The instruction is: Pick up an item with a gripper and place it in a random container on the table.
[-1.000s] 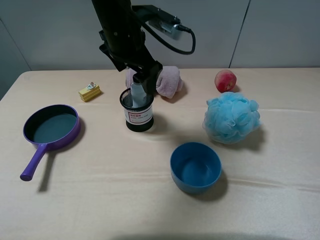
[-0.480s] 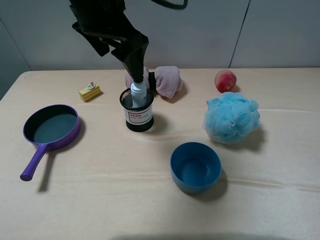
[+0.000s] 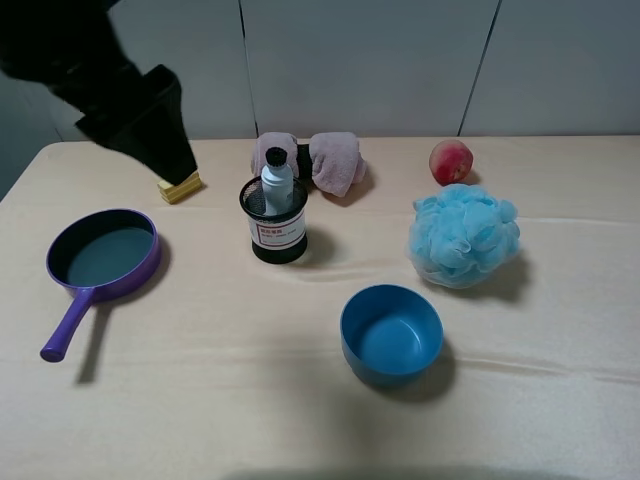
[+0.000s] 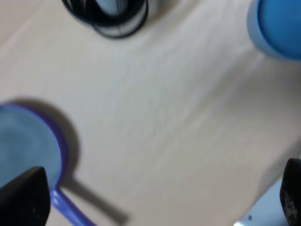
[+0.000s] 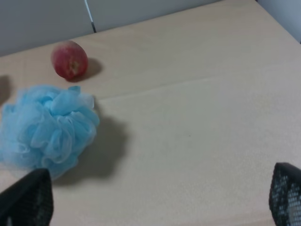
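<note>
The white bottle with its black cap stands upright inside the black wire-mesh cup at the middle back of the beige table. My left gripper is a blurred dark shape up at the left, well clear of the cup, above the yellow block. In the left wrist view its fingertips sit wide apart and empty, with the cup at the picture's edge. My right gripper is open and empty over bare table; it does not show in the exterior view.
A purple pan lies at the left. A blue bowl stands in front of the cup. A blue bath pouf and a red apple are at the right. A pink cloth lies behind the cup.
My left gripper let go of the bottle, which stays standing in the mesh cup. The arm rose and swung away to the left.
</note>
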Robot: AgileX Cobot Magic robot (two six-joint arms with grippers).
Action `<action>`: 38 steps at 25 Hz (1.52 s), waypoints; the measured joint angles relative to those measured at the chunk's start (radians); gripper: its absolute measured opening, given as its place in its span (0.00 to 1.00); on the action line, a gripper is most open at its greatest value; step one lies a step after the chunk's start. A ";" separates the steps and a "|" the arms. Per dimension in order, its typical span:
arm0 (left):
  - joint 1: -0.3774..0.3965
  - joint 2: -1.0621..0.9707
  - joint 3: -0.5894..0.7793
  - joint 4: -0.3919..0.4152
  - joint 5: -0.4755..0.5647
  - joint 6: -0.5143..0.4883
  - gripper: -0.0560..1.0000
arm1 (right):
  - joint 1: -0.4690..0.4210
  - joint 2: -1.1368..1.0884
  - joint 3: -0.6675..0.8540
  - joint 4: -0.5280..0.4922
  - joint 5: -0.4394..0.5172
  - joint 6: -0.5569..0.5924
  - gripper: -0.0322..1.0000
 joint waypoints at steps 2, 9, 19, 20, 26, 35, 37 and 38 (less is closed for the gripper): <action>0.000 -0.062 0.056 0.000 0.000 -0.007 0.99 | 0.000 0.000 0.000 0.000 0.000 0.000 0.70; 0.000 -0.241 0.222 0.000 0.000 -0.050 0.99 | 0.000 0.000 0.000 0.000 0.000 0.000 0.70; 0.000 -0.474 0.467 0.000 0.000 -0.051 0.99 | 0.000 0.000 0.000 0.000 0.000 0.000 0.70; 0.000 -0.502 0.492 0.000 0.000 -0.051 0.99 | 0.000 0.000 0.000 0.000 0.000 0.000 0.70; 0.005 -0.663 0.622 0.000 -0.001 -0.051 0.99 | 0.000 0.000 0.000 0.000 0.000 0.000 0.70; 0.108 -0.822 0.759 0.000 -0.083 -0.051 0.99 | 0.000 0.000 0.000 0.000 0.000 0.000 0.70; 0.134 -0.851 0.775 0.000 -0.089 -0.051 0.99 | 0.000 0.000 0.000 0.000 0.000 0.000 0.70; 0.145 -0.869 0.782 0.000 -0.091 -0.051 0.99 | 0.000 0.000 0.000 0.000 0.000 0.000 0.70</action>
